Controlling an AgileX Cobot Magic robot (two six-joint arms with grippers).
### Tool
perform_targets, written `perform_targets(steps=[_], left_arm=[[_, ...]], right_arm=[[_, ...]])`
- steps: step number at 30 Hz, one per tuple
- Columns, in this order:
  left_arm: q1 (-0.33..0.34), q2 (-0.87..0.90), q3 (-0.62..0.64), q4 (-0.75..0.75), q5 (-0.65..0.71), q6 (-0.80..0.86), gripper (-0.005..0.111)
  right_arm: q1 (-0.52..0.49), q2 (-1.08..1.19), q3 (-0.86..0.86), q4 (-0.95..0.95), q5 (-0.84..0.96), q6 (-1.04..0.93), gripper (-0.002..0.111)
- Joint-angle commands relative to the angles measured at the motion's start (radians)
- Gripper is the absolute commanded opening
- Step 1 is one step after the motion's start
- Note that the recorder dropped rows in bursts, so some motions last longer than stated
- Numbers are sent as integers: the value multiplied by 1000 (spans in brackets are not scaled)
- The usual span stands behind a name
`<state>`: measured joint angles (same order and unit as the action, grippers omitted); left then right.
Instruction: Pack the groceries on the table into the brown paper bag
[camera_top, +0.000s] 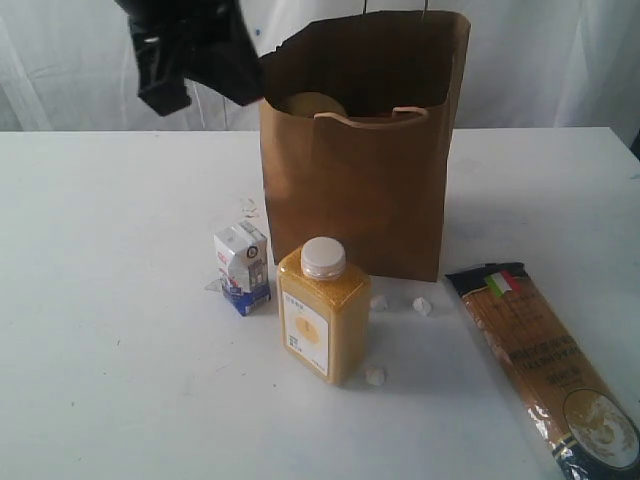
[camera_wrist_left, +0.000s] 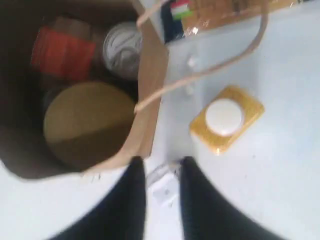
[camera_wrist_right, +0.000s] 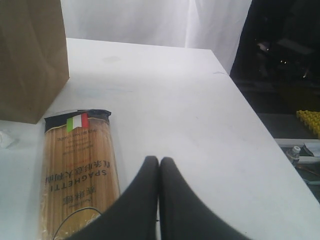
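Packing is looking half done on the table (camera_top: 100, 380). At upper left, the left gripper (camera_top: 165, 92) is hanging high beside the brown paper bag (camera_top: 350, 200), fingers (camera_wrist_left: 125, 210) slightly apart, pinching nothing. Below, the white-blue carton (camera_top: 241, 268) and yellow bottle (camera_top: 322, 312) are standing before the bag, awaiting pickup. Inside are sitting a yellow-lidded jar (camera_wrist_left: 85, 120), silver-lidded jar (camera_wrist_left: 122, 47) and red-brown pouch (camera_wrist_left: 62, 52). At lower right the spaghetti packet (camera_top: 550, 370) is lying flat, likely too long to stand; the right gripper (camera_wrist_right: 159, 162), fingers pressed together and empty, is hovering beside it.
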<state>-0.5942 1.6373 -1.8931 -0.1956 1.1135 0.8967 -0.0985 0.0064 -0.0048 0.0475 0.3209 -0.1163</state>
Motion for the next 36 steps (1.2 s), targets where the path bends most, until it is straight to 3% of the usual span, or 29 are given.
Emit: perform_targets(steps=[1,5,8,10,11,13,20,23,26,31,36], left_arm=[[4,-69,-4,232,108,-262,1],[4,-126,-2,433,108,-528,0],[68,-195,38,543,108,-682,0],[177,-267,163,537,65,-772,0],[255,-324,282,538,-22,-809,0],[345,-396,440,538,-139,-847,0],[589,-715,1000,549,-637,-1090,0],[617,-879,1175,549,-809,-1120,0],[617,-1058,1295,547,-899,-1120,0],[617,-1326,1355,544,-895,-1154,0],[609,-1433,1396,544,-926,-1158,0]], right_arm=[[-1,-6,5,1,-8,0,0],[-1,-6,5,1,-8,0,0],[-1,-6,5,1,-8,0,0],[-1,-6,5,1,-8,0,0],[-1,-6,5,1,-8,0,0],[-1,-6,5,1,-8,0,0],[-1,-6,5,1,-8,0,0],[-1,-6,5,1,-8,0,0],[-1,-6,5,1,-8,0,0],[-1,-6,5,-83,-12,-98,0],[-1,-6,5,-103,-85,-115,0]])
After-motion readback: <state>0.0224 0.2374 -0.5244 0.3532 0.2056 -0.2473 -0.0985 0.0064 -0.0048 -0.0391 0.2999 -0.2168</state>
